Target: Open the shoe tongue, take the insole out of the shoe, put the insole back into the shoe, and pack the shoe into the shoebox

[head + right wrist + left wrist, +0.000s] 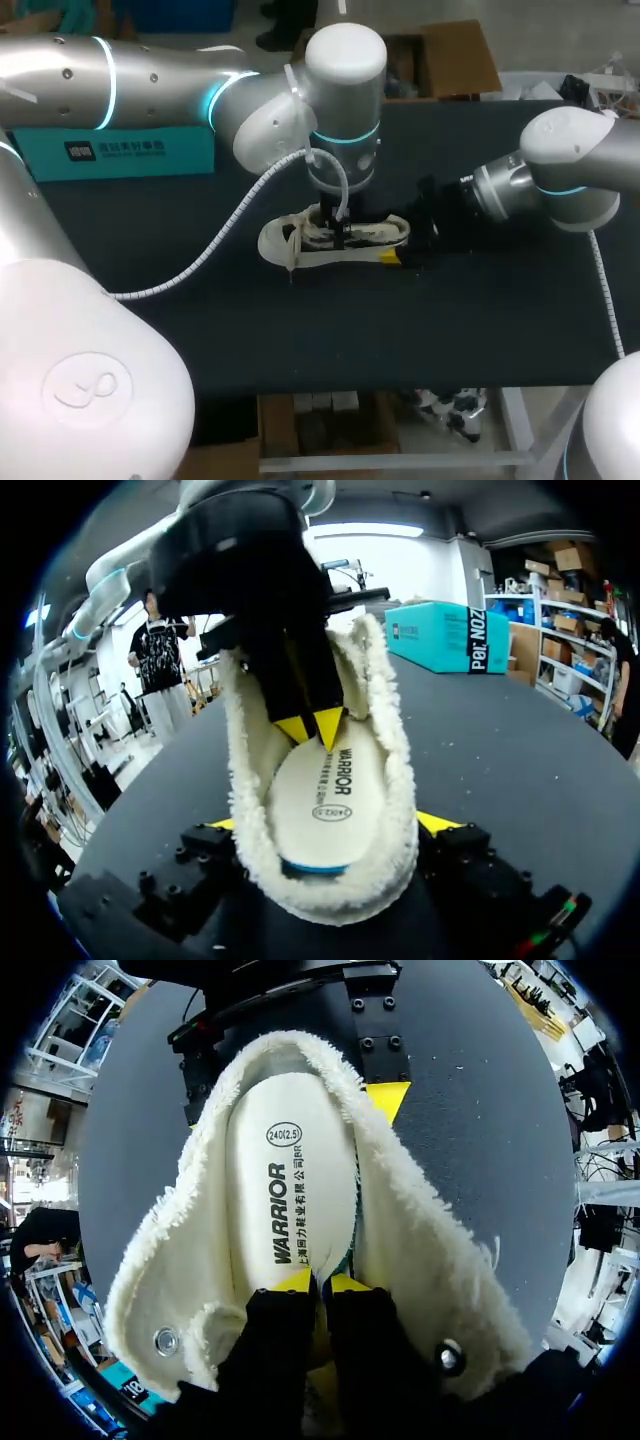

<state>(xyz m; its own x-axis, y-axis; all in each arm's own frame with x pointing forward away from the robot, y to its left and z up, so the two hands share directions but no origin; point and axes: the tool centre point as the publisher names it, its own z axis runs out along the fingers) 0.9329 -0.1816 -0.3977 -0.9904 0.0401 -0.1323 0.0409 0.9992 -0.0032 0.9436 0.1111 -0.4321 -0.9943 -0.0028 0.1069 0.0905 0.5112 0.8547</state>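
The shoe point(275, 240), cream with a fleecy lining, sits near the middle of the dark worktop point(300, 340), toe towards my left side and heel towards my right; its mouth is spread wide, so the pale insole point(285, 1180) shows lying inside along the sole. The left arm comes in from the left and stands almost straight down over the shoe; the left gripper point(322, 1282) reaches into the opening, its yellow-tipped fingers point(295, 1280) drawn close together and pinching the insole at one edge, where a strip of teal underside shows just beside them. The right arm comes in low from the right; the right gripper point(330, 825) is at the heel, its fingers point(437, 823) spread wide and pressed against the shoe from both sides, so it is clamped on the heel. The teal shoebox point(115, 150) stands at the far left of the worktop, behind the left arm and well apart from the shoe; I cannot tell whether its lid is on.
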